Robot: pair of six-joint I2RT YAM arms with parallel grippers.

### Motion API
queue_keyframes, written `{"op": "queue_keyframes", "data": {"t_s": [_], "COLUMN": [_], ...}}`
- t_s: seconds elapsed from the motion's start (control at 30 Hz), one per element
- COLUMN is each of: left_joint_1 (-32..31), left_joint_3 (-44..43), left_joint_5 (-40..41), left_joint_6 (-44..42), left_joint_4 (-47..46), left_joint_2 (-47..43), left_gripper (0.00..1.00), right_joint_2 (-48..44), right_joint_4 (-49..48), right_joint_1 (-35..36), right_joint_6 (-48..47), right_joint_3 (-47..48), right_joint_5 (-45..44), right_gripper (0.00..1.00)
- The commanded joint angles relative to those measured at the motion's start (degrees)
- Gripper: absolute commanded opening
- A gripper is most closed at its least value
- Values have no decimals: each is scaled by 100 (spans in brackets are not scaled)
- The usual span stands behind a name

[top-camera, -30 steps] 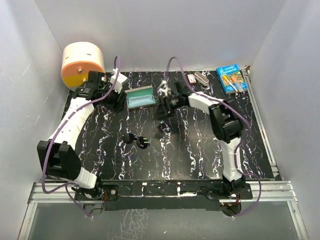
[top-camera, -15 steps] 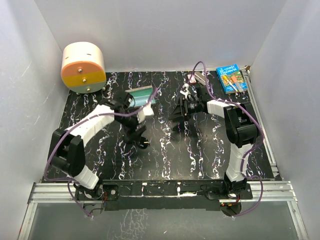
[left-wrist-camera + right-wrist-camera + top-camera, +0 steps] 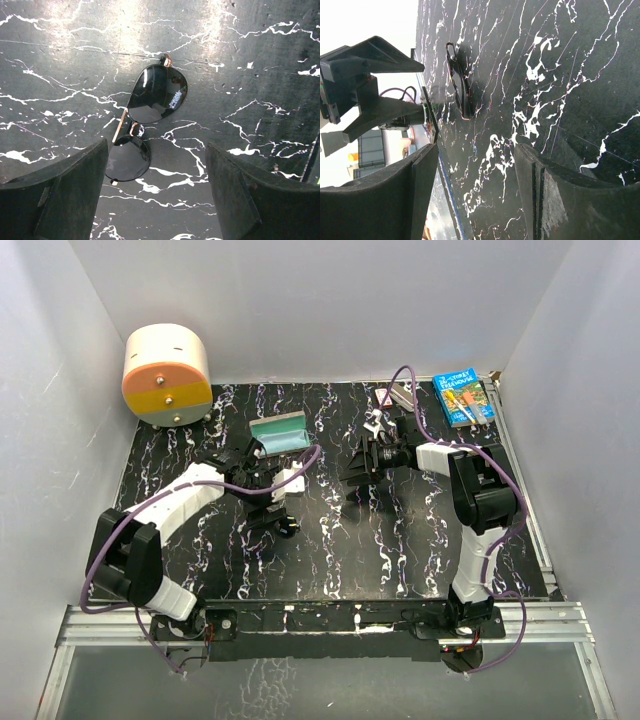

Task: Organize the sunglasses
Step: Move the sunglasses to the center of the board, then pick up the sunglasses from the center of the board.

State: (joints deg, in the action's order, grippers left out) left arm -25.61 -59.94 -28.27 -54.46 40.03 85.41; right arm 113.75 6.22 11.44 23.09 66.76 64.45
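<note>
Left jaws: released and spread wide, nothing between them; they hang over the sunglasses (image 3: pixel 150 112), with one lens close to the left finger (image 3: pixel 65 195).
Right jaws: released as well, empty, turned sideways low over the counter (image 3: pixel 560 75).
Sunglasses: flat on the counter, lenses up, on the near side of the case (image 3: pixel 280 432) and apart from it; nothing touches them.
Case: open, teal lining showing; nothing seen inside.
Change, left arm: a second ago it was off the case's left end; it has swung round to the case's near side and now sits above the sunglasses.
Change, right arm: it has drawn away from the case's right end, further right.
Unchanged: sunglasses and case lie where they did.
Meaning: the left arm appears to have taken the pick; the reach looks done, the grasp not yet begun.
Next: probably a short descent and a close on the frame near the bridge.
Risk: thin, glossy frame lying flat, so it may skid or slip out.
</note>
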Motion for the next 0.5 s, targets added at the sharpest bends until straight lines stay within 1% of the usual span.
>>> {"op": "queue_keyframes", "data": {"t_s": [0.0,0.17,0.47], "left_joint_1": [3,3,3], "left_joint_3": [140,171,161], "left_joint_5": [-96,-187,-133], "left_joint_6": [-397,-734,-825], "left_joint_4": [-269,-273,-560], "left_joint_2": [-83,53,402], "left_gripper": [75,73,73], "right_joint_2": [23,40,111], "right_joint_4": [-393,-389,-387], "right_joint_1": [-54,-78,-107], "right_joint_6": [-24,-24,-31], "right_joint_3": [-49,-50,-58], "right_joint_5": [146,121,146], "right_gripper": [67,67,66]}}
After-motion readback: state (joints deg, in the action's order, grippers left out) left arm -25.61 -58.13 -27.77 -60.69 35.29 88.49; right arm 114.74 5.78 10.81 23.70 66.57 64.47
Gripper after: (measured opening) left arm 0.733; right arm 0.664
